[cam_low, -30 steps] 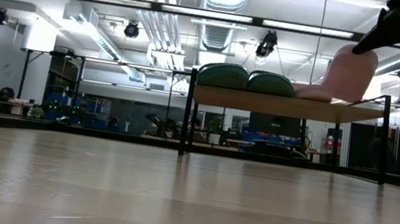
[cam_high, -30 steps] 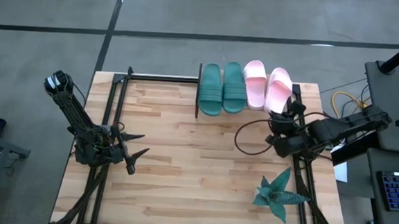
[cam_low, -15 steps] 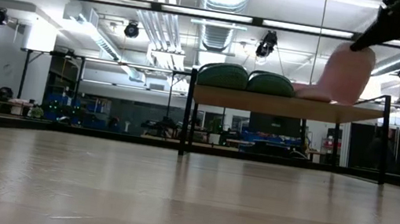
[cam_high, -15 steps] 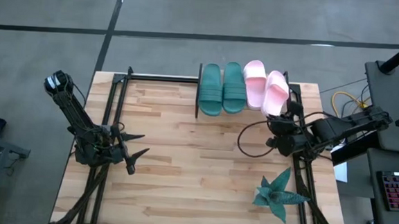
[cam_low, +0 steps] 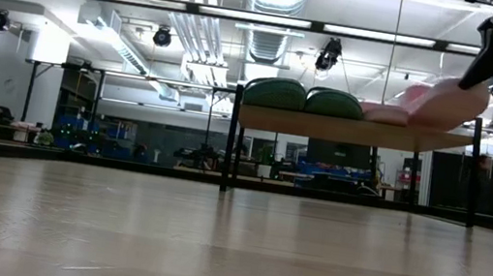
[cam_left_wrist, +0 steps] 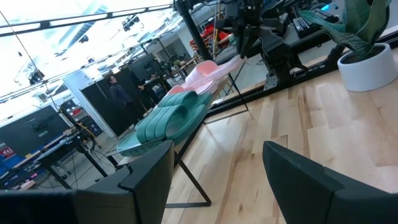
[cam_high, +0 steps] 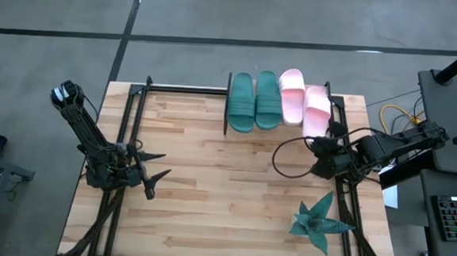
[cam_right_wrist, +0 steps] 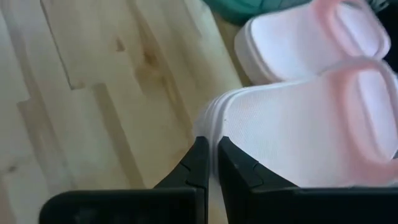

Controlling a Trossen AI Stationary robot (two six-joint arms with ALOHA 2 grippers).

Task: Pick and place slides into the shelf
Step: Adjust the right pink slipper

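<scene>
Two dark teal slides (cam_high: 254,100) and one pale pink slide (cam_high: 292,96) lie side by side on the shelf (cam_low: 346,128), a light board on thin black uprights at the table's far edge. A second pink slide (cam_high: 317,110) sits at the shelf's right end. My right gripper (cam_high: 323,139) is shut on its heel, which pokes past the shelf's near edge. My left gripper (cam_high: 158,175) waits open over the table's left half, touching nothing; its wrist view shows the fingers spread wide (cam_left_wrist: 214,186). My right gripper (cam_right_wrist: 214,165) pinches the heel rim (cam_right_wrist: 230,124) of the right-hand pink slide between its two fingers. They come from the near side, slanting down. The slide's toe end (cam_low: 387,112) rests on the shelf board and the heel (cam_low: 454,96) is tilted a little upward.
A teal spiky plant (cam_high: 318,221) in a white pot stands near the table's right near corner, close beside my right arm. A black cable loop (cam_high: 286,159) hangs above the wood next to that arm. Black frame rails run along both table sides. The tabletop's middle (cam_high: 224,191) is bare wood.
My right gripper has moved down and toward the table's near edge, staying shut on the pink slide's heel. The slide, which stood steeply with its heel high, has tipped down to lie nearly flat, its toe end staying on the shelf.
</scene>
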